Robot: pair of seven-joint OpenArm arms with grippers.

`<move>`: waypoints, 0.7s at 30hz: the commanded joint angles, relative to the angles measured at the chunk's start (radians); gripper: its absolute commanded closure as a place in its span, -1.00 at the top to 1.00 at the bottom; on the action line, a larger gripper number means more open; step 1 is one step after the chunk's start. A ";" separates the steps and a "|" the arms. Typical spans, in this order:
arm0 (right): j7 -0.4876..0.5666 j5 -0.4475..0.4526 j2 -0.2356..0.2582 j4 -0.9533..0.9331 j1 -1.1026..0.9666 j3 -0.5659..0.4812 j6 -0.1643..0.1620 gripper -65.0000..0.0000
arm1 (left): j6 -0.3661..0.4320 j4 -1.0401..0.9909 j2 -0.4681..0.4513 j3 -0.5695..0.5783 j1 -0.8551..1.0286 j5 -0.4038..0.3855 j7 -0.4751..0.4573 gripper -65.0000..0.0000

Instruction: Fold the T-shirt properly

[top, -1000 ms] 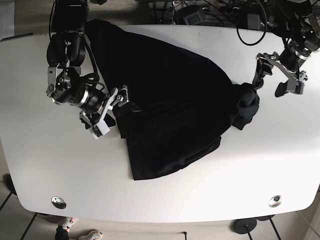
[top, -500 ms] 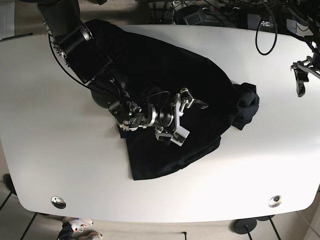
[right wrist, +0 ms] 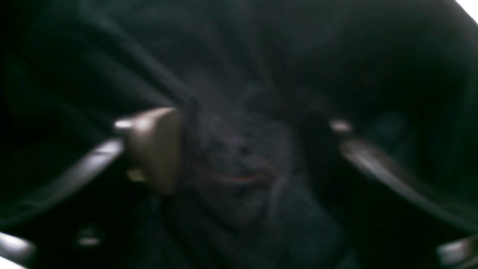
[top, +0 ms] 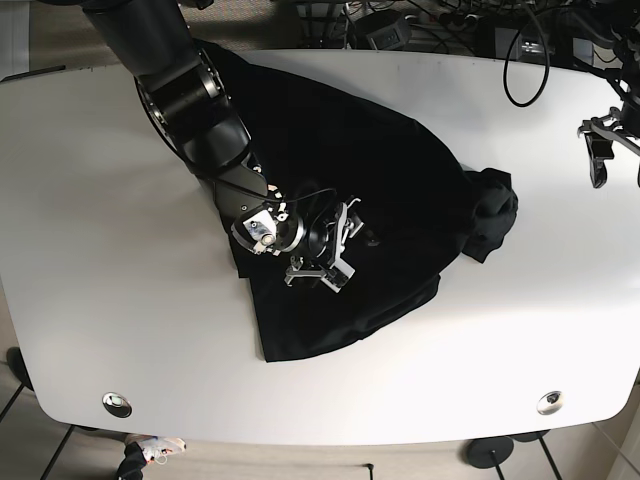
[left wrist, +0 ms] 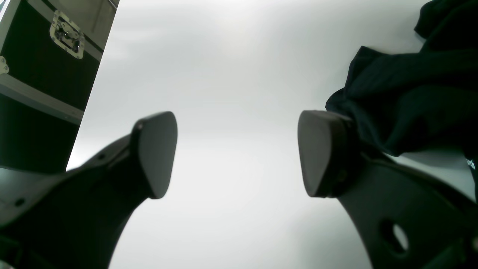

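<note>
Both pincers gape: my right pincer presses mid T-shirt to gather cloth, I judge, while my left pincer hovers over the bare bench.

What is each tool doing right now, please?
Left tool: open, empty, over the bare table beside the T-shirt's bunched sleeve.
Right tool: open, low over the black T-shirt, nothing gripped.

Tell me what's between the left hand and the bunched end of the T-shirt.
Only bare white table, seen in the base view, separates the open left hand from the T-shirt.
</note>
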 commanded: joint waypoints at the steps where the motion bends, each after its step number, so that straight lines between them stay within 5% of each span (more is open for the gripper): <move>1: -0.014 -0.005 0.028 -0.032 0.014 0.052 0.001 -0.44 | -0.001 0.015 -0.018 -0.005 -0.005 -0.011 -0.024 0.43; 3: -0.009 -0.005 0.049 -0.032 0.005 0.121 0.001 -0.97 | -0.001 0.015 -0.018 0.000 -0.007 -0.011 -0.024 0.43; 11: -0.074 -0.003 0.215 0.235 -0.173 0.361 0.004 -0.92 | -0.001 0.014 -0.019 0.043 -0.048 -0.010 -0.019 0.43; 15: -0.177 -0.003 0.233 0.427 -0.267 0.413 0.005 -0.89 | -0.001 0.014 -0.019 0.101 -0.048 -0.010 -0.022 0.43; 18: -0.306 0.071 0.230 0.584 -0.290 0.418 0.058 -0.27 | -0.001 0.014 -0.019 0.147 -0.048 -0.010 -0.022 0.43; 21: -0.375 0.178 0.233 0.626 -0.269 0.416 0.044 0.16 | -0.001 0.014 -0.019 0.161 -0.048 -0.010 -0.022 0.43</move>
